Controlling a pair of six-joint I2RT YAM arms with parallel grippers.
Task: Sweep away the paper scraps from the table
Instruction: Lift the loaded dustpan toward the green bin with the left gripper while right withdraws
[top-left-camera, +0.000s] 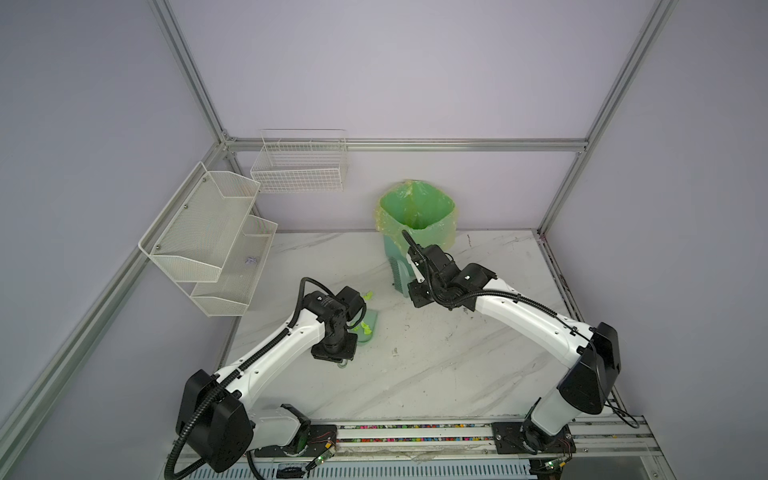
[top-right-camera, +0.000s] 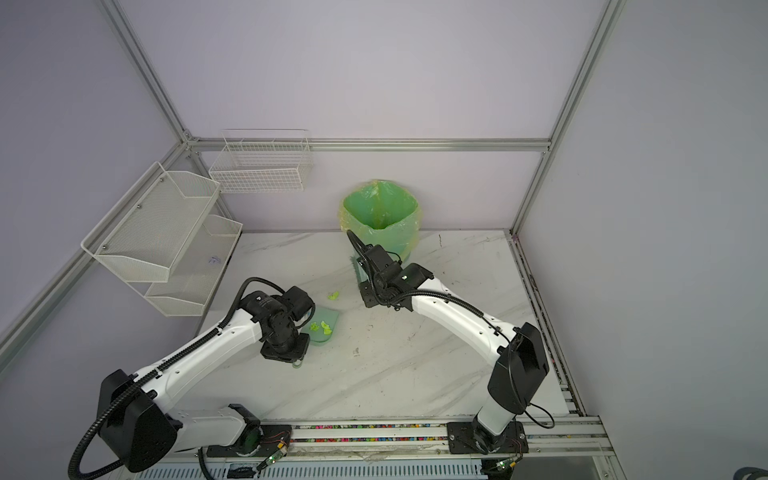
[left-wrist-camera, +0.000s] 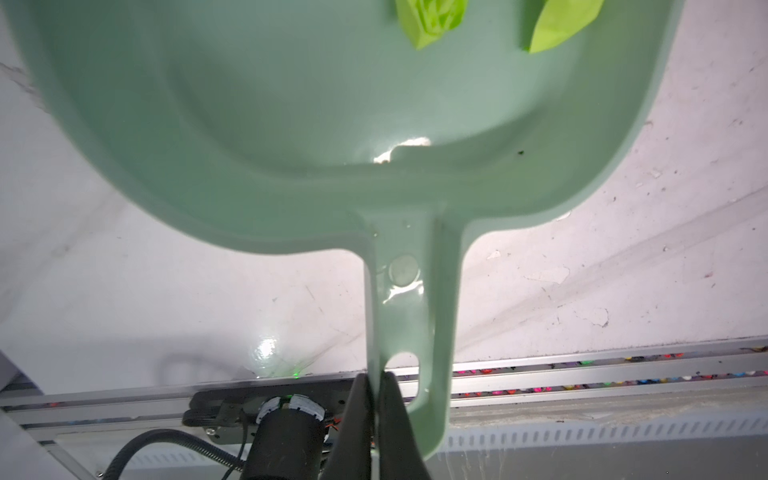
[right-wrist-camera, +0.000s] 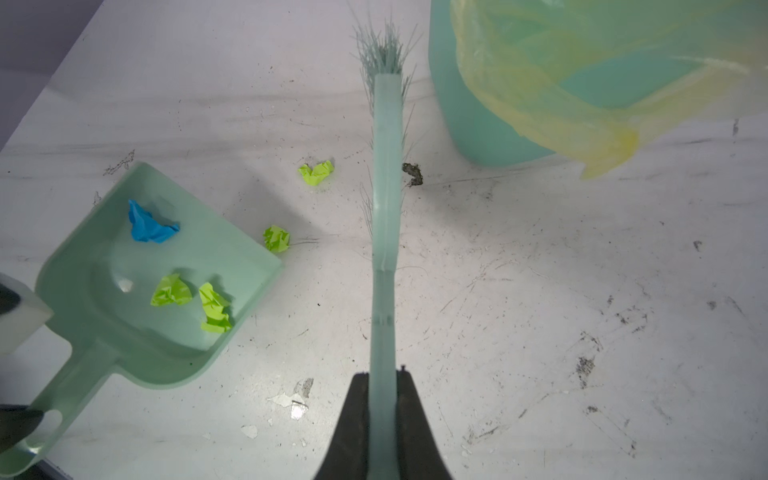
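- Paper scraps (right-wrist-camera: 316, 172): five show in the right wrist view. One blue and two yellow-green lie inside the dustpan (right-wrist-camera: 232, 266). One yellow-green sits at its front lip, contact unclear. One yellow-green lies loose on the desk (right-wrist-camera: 540, 291), between dustpan and brush (right-wrist-camera: 386, 187). In both top views the left arm covers part of the pan and hides the blue scrap.
- Dustpan: pale green, held up off the desk left of centre, handle toward the near side. The left wrist view cuts off its front edge and shows two scraps only in part.
- Left gripper (left-wrist-camera: 376, 376): closed on the end of the dustpan handle, beside the hanging hole. Its own wrist hides it in both top views.
- Brush: pale green, seen edge-on. Whether the bristles touch the desk cannot be told.
- Right gripper (right-wrist-camera: 384, 374): clamped on the brush handle, with the handle end hidden between the jaws.
- Bin (top-left-camera: 415, 208): teal with a yellow-green liner, far centre, near the brush. The right arm masks its base in both top views, and the right wrist view cuts it off.
- Dark clump (right-wrist-camera: 412, 173): just beside the brush head on the bin side, nature unclear.
- Mesh shelf (top-left-camera: 203, 224) and wire basket (top-left-camera: 299, 166): at the far left. A small pale thing (top-left-camera: 250, 260) in the lower tier is too small to identify.
- Beads (top-left-camera: 415, 427): coloured, along the near rail, too tiny to tell apart.
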